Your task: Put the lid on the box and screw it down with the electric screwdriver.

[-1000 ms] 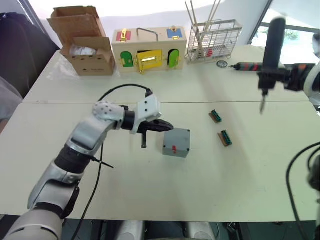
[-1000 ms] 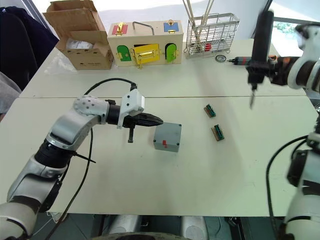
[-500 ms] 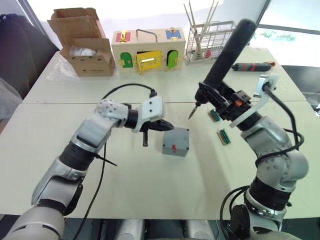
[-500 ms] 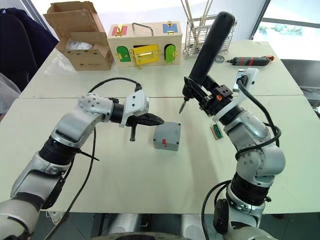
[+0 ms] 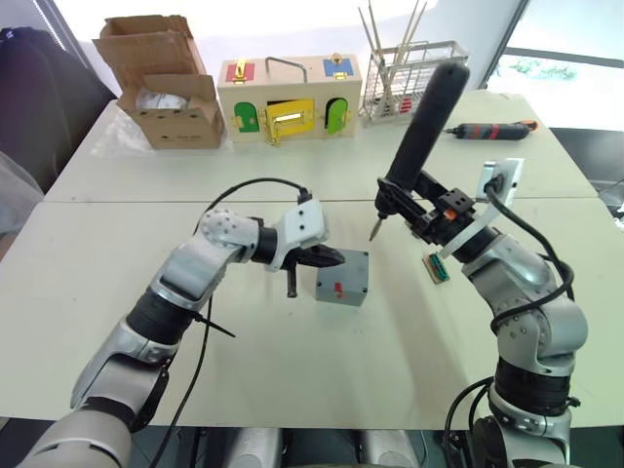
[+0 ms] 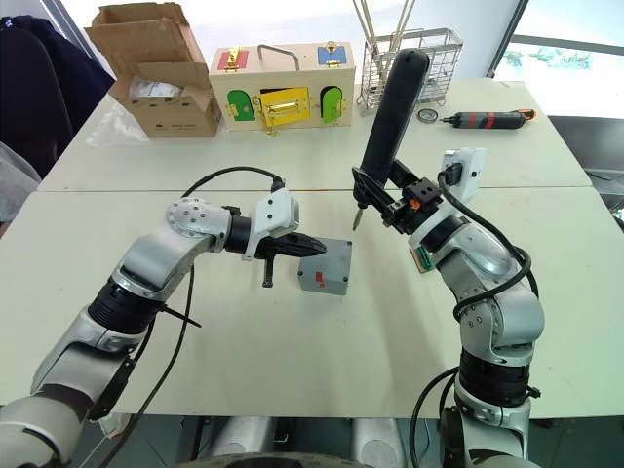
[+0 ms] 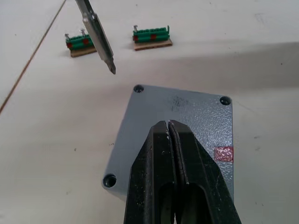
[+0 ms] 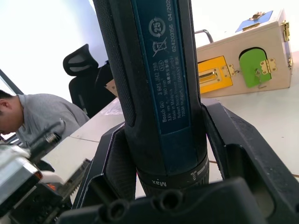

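— Pale tabletop [image 5: 292, 380], a seam running across it. What is the left gripper [image 7: 168, 125] doing?

— Its two black fingers are pressed together, nothing between them, tips lying over the left part of the lid [image 7: 187, 116], which sits on the box [image 5: 342, 278]. A second ago the tips stood just beside the box's edge; now they have slid in over its top. The wrist view shows three screw holes at the lid's corners and a red mark near one edge.

— And the right gripper [image 5: 436, 213]?

— Clamped round the lower body of the electric screwdriver [image 5: 421, 127], which leans with its butt up and away and its metal bit [image 5: 372, 230] pointing down, in the air beyond the box's far corner, not touching it. A second ago that arm was far out at the right edge of the table with the tool held upright; half a second ago it had swung in, and since then the tool has stood a little steeper, the bit roughly in the same spot.

— What lies farther out?

— Two small green terminal strips [image 7: 152, 37] to the right of the box (one partly behind the right arm from the head). Along the far table: a cardboard box [image 5: 166, 83], a wooden box with coloured doors [image 5: 291, 96], a wire basket [image 5: 414, 73], and a red-and-black screwdriver [image 5: 492, 128], all unmoved. A person [image 8: 32, 112] in grey sits in the right wrist view's background.
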Robot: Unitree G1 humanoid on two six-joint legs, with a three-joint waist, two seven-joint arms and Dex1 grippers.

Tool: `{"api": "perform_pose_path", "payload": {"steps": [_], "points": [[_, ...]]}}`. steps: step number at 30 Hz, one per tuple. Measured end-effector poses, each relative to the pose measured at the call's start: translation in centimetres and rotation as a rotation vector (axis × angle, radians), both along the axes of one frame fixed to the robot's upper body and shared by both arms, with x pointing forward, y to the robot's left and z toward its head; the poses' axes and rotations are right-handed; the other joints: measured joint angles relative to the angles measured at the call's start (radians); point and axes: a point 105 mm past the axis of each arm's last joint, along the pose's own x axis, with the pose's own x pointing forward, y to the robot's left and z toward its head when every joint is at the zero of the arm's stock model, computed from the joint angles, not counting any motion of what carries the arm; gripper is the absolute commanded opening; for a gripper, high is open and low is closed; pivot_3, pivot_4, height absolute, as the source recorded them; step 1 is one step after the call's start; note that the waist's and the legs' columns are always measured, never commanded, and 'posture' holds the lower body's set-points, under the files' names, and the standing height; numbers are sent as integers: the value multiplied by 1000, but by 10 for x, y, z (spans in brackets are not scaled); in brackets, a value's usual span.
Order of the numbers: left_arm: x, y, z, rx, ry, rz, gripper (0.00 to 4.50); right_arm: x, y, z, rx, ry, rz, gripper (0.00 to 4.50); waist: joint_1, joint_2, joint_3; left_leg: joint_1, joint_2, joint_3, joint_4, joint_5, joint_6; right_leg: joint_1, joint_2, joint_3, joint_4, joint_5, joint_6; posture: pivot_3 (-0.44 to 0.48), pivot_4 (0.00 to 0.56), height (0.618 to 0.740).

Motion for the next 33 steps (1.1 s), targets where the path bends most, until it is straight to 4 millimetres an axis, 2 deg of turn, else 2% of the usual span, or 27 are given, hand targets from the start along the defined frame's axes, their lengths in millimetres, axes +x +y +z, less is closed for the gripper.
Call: {"api": "perform_pose_path", "payload": {"steps": [5, 12, 33], "points": [[3, 0, -5, 16, -8, 2, 0, -1, 1, -7, 8, 32, 6, 1879, 3, 0, 0, 0, 0, 0, 0, 0, 0, 0, 0, 0, 0, 0, 0, 0, 150, 731], [2, -3, -6, 13, -10, -6, 0, -6, 1, -2, 12, 23, 11, 1879, 3, 0, 0, 0, 0, 0, 0, 0, 0, 0, 0, 0, 0, 0, 0, 0, 150, 731], [-3, -11, -7, 3, 6, -40, 0, -14, 4, -10, -9, 58, 49, 1879, 3, 0, 0, 0, 0, 0, 0, 0, 0, 0, 0, 0, 0, 0, 0, 0, 150, 731]]}}
